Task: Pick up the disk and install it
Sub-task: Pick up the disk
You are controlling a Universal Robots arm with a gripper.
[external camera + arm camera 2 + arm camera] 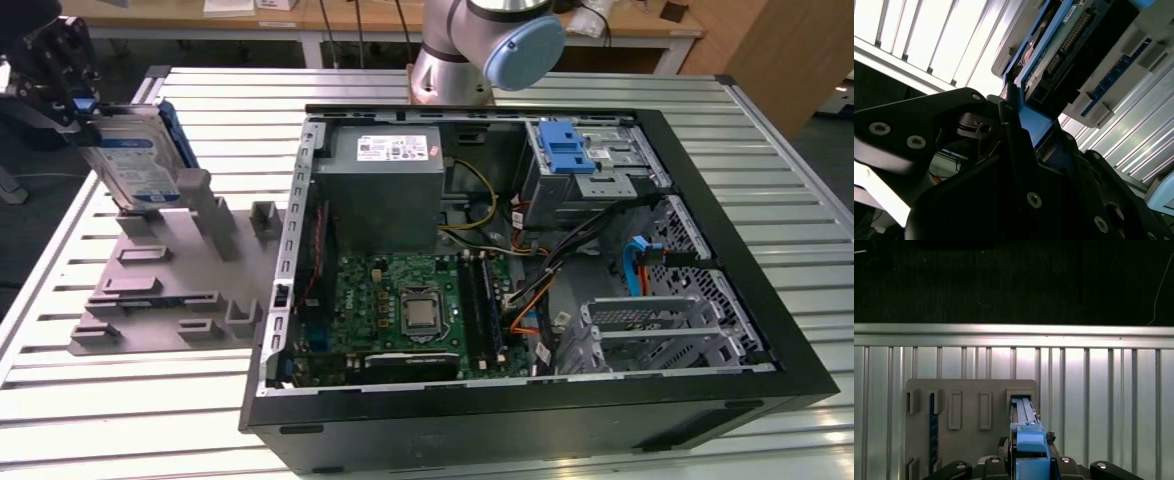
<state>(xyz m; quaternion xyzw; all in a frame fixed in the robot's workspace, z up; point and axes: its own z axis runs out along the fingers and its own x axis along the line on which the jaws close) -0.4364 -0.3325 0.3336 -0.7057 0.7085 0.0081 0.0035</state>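
The disk (134, 165), a silver drive with a white-and-blue label in a blue carrier frame, stands on edge at the exterior view's far left. Its lower end is at an upright slot of the grey holder stand (174, 290); whether it still rests in the slot I cannot tell. My gripper (80, 108) is shut on the disk's upper end. In the second wrist view the black fingers (1009, 130) clamp the blue frame, with the disk's circuit board (1064, 55) beyond. In the first wrist view the disk's blue edge (1026, 437) sits over the stand (971, 410).
An open black computer case (747, 250) lies on the slatted metal table (774, 110), with a motherboard (407, 310), a grey power supply box (387, 180) and a grey drive cage with a blue latch (567, 150). The arm's base (467, 50) stands behind the case.
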